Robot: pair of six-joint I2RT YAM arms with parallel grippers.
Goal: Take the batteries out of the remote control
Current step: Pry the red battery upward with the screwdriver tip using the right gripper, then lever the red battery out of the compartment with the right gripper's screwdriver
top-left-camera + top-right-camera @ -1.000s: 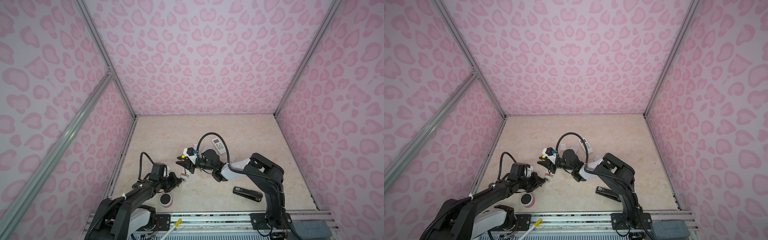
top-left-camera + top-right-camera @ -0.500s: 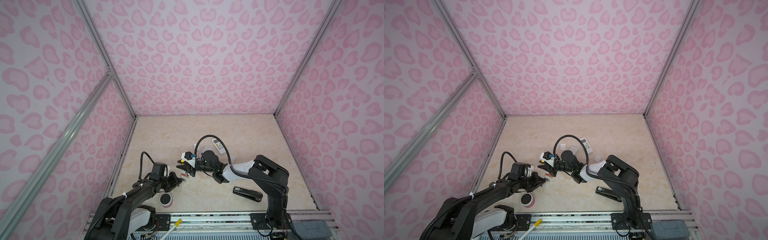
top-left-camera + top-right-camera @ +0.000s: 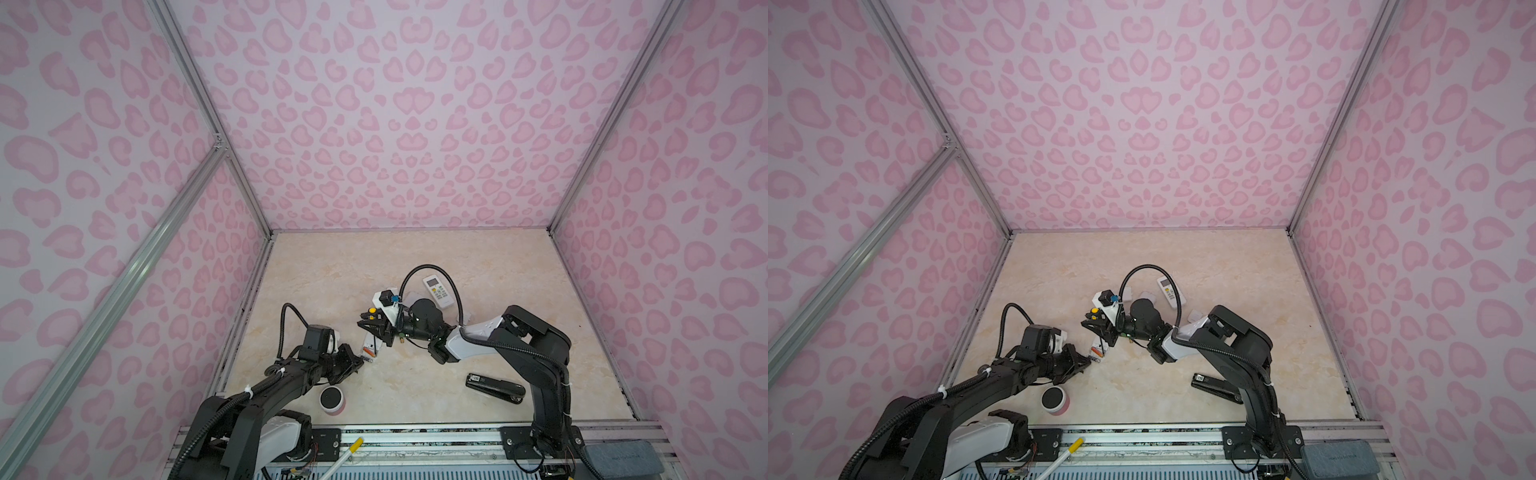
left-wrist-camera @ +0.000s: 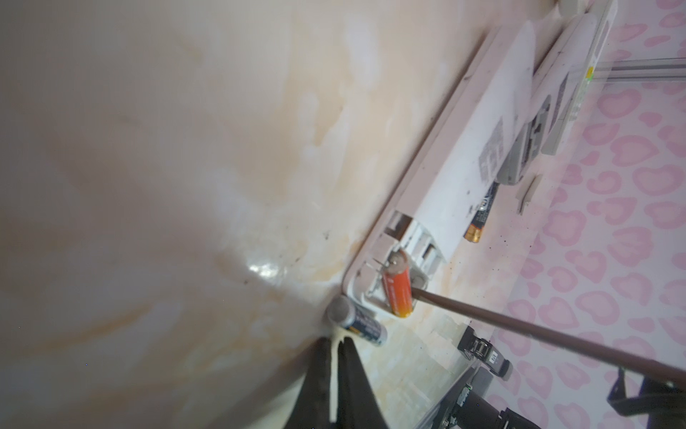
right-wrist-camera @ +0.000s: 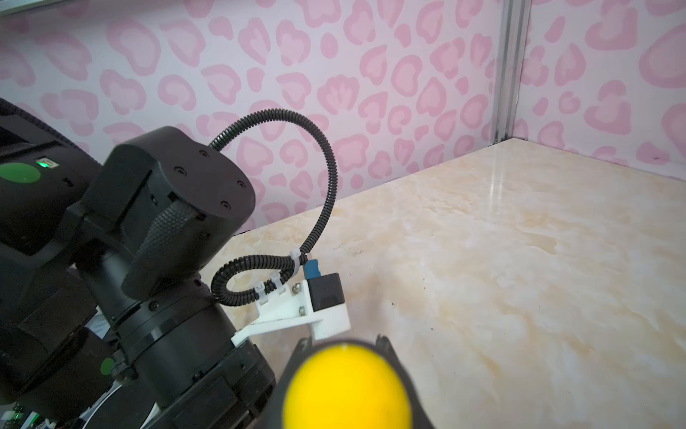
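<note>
A white remote control (image 3: 369, 345) lies face down with its battery bay open. In the left wrist view an orange battery (image 4: 396, 288) sits tilted in the bay of the remote control (image 4: 464, 159), and a screwdriver shaft (image 4: 519, 327) presses against it. One dark battery (image 4: 356, 321) lies on the table beside the remote, just ahead of my left gripper (image 4: 337, 340), which is shut and empty. Another black battery with a gold end (image 4: 478, 223) lies along the remote's far side. My right gripper (image 3: 376, 328) is shut on the screwdriver's yellow-capped handle (image 5: 347, 386).
A second white remote (image 3: 437, 289) lies farther back. A black stapler (image 3: 494, 386) rests near the front right. A pink cup with a dark top (image 3: 332, 400) stands near the front by my left arm. The left wall runs close to my left arm.
My right arm has shifted to the right and lowered a little, keeping the screwdriver at the remote's open end. The left arm and its shut gripper have stayed in place.
</note>
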